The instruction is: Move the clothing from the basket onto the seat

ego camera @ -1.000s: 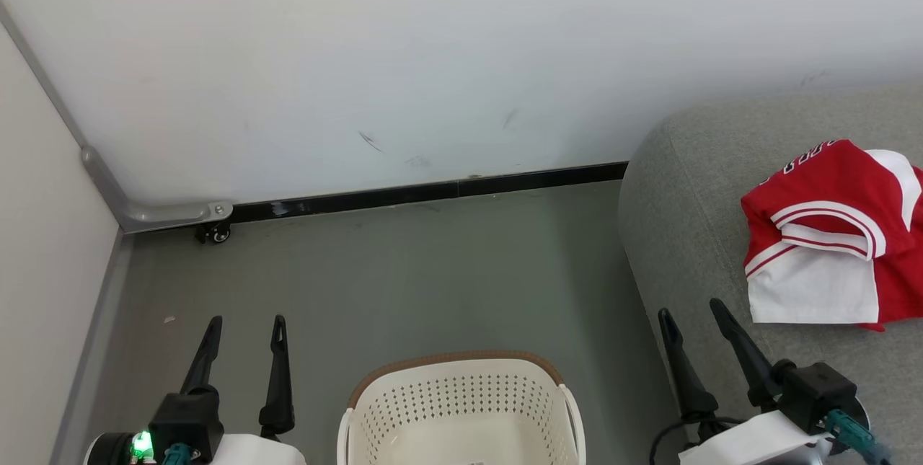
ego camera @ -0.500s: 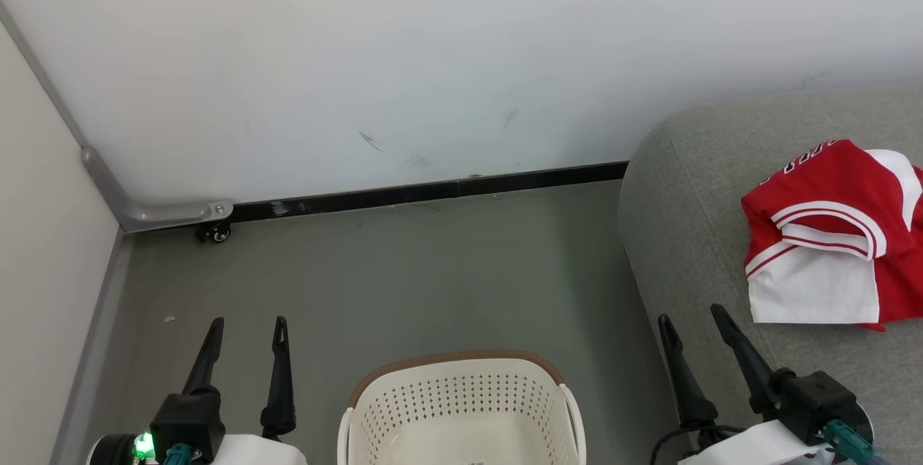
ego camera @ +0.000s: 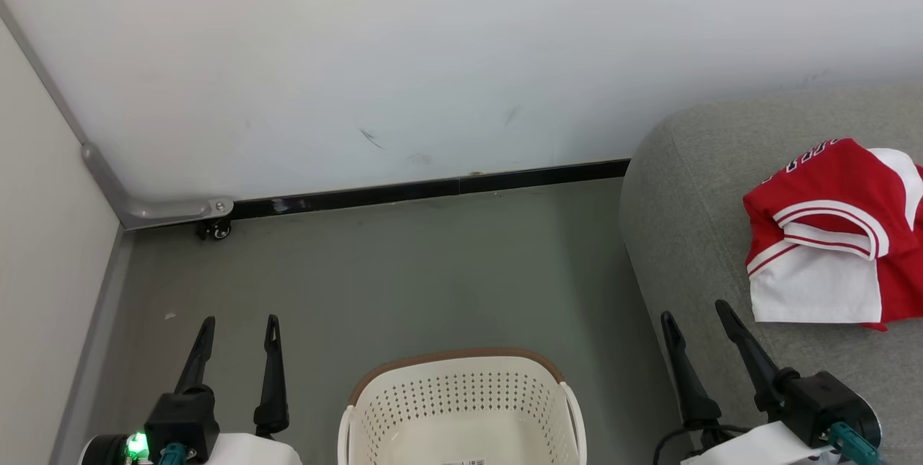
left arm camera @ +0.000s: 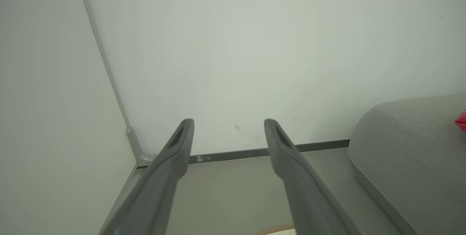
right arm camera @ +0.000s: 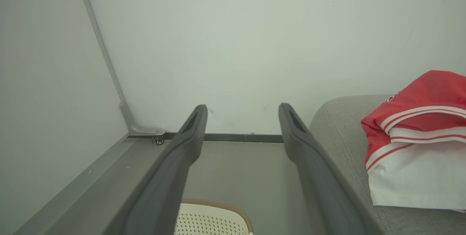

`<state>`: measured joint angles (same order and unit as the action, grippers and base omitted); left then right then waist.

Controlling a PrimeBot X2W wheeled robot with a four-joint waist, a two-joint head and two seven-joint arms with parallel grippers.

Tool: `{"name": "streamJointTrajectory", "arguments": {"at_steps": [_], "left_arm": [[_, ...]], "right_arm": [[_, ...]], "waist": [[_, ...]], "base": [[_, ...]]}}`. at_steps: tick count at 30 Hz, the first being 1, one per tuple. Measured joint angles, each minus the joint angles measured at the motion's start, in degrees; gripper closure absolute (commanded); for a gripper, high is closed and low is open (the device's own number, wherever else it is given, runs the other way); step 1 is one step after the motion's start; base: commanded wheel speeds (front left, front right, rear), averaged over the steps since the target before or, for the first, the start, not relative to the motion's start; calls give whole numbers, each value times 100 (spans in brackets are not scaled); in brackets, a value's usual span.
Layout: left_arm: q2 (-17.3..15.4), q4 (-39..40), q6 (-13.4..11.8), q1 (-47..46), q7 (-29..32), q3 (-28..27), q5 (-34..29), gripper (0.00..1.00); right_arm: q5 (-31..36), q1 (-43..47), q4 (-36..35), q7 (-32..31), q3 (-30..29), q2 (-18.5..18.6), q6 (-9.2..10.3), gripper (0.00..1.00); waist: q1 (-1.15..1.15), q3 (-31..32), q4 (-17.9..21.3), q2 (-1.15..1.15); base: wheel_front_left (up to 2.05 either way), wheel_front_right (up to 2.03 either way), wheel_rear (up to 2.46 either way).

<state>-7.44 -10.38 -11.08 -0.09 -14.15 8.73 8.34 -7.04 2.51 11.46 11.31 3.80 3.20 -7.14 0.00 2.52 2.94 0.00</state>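
The red jersey (ego camera: 829, 234) lies crumpled on the grey sofa (ego camera: 692, 220) at the right edge of the frame (white lining showing). The cream laundry basket (ego camera: 461, 396) sits bottom centre, between the left gripper (ego camera: 241, 321) and the right gripper (ego camera: 692, 310), both spread wide, holding nothing.

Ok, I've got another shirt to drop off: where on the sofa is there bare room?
The sofa is bare along its rounded left edge, between the floor and the clothing, and in the strip nearer the robot, beside the right gripper. Its right side, in the head view, is crowded by the clothing.
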Motion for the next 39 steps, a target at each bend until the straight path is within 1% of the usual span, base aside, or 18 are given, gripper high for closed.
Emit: {"name": "streamJointTrajectory", "arguments": {"at_steps": [14,16,20,21,26,31,39], "left_arm": [[-26,-57,-11,0,0,11,-41,0],[-21,-75,-55,0,0,7,-42,0],[-2,-102,-59,0,0,-9,-32,0],[2,-122,-56,3,1,-8,-31,100],[112,-431,-49,197,8,33,-19,100],[136,-511,9,225,65,-45,126,100],[190,-714,145,48,364,-374,740,100]], "right_arm": [[10,106,-203,-82,0,-29,0,0],[11,107,-224,-108,-2,-34,0,0],[34,107,-263,-123,-25,-40,0,0],[35,108,-242,-122,-22,-41,2,100],[33,248,74,-123,30,-57,8,100],[-89,331,88,-122,58,-65,8,100],[-724,354,-73,-118,163,-67,8,100]], "waist": [[0,-60,17,0],[0,-66,17,0],[0,-74,13,0],[0,-76,12,0],[0,-77,12,0],[0,-80,13,0],[0,-91,6,0]], "base": [[0,0,0],[0,0,0],[0,0,0],[0,0,0],[0,0,0],[0,0,0],[0,0,0]]}}
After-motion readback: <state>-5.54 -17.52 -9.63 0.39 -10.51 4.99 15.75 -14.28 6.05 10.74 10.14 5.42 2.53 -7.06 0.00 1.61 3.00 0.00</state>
